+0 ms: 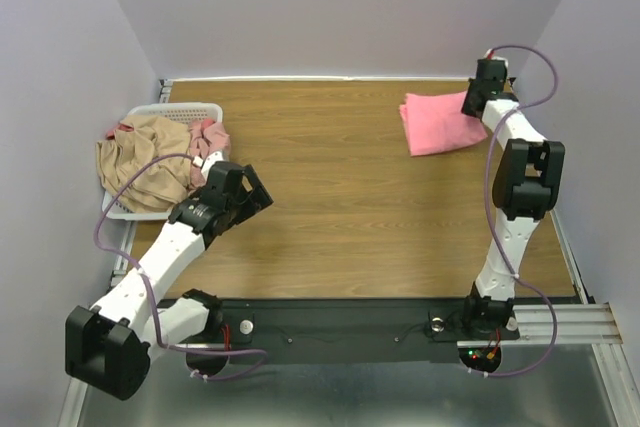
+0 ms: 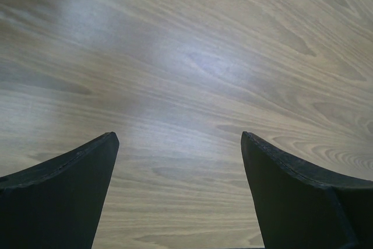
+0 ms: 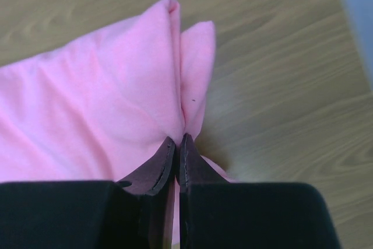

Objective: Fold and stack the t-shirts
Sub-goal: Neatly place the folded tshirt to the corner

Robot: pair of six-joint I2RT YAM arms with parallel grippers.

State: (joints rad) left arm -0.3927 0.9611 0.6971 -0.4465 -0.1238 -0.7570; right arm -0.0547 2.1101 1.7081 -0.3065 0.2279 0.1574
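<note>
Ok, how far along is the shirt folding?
The salmon-pink t-shirt looks folded at far right, the right gripper shut on its edge. The left gripper is open, holding nothing. Still to do: the tan t-shirt and dusty-pink t-shirt, crumpled in the white basket.

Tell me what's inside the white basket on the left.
A tan shirt is heaped in the basket, spilling over its left rim, with a dusty pink shirt bunched at its right side. Anything beneath them, and the basket floor, is covered.

Salmon-pink t-shirt [image 1: 440,125], tan t-shirt [image 1: 145,162], apparently dusty-pink t-shirt [image 1: 210,135].
</note>
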